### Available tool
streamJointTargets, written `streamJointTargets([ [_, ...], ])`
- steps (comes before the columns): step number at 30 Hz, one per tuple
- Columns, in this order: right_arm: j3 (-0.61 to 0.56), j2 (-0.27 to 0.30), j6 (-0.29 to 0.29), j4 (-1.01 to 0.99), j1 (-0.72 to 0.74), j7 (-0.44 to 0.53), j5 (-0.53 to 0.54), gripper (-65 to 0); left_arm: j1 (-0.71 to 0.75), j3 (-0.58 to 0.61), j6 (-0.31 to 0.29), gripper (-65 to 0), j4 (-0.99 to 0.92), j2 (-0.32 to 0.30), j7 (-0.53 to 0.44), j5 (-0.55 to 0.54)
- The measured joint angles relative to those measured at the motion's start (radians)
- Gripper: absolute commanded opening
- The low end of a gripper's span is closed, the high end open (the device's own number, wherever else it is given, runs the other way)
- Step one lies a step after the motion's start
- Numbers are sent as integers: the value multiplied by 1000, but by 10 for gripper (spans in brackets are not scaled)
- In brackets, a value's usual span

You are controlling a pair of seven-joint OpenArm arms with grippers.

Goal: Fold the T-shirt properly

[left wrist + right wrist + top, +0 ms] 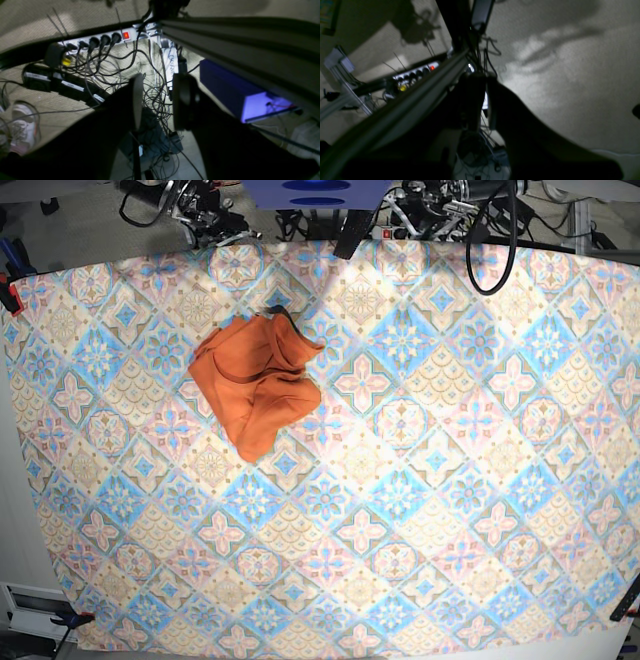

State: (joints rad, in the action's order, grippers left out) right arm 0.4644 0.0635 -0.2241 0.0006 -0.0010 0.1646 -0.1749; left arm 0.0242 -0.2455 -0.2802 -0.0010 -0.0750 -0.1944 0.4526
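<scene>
The orange T-shirt (pixel 255 380) lies crumpled in a heap on the tile-patterned cloth (pixel 430 490), up and left of the middle in the base view. Both arms are drawn back at the table's far edge, well away from the shirt. My left gripper (pixel 157 100) is open, with nothing between its dark fingers (pixel 136 100), and it hangs over the floor behind the table. The fingers (pixel 473 100) of my right gripper (pixel 483 102) stand almost together with only a thin slit between them, and they hold nothing. Neither wrist view shows the T-shirt.
Behind the table there is a power strip (pixel 100 40) with several plugs, tangled cables (pixel 155 82), a blue box (pixel 232 92) and a metal frame rail (pixel 237 37). A red clamp (pixel 10 295) pins the cloth at the left edge.
</scene>
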Motion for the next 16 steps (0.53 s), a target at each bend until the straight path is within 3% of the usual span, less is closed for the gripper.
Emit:
streamJointTargets([
  [8, 0, -56, -4, -2, 3, -10, 0, -590, -7, 0, -1, -457, 1, -1, -4, 0],
  [16, 0, -63, -3, 0, -22, -8, 0, -592, -2, 0, 0, -457, 1, -3, -2, 0],
])
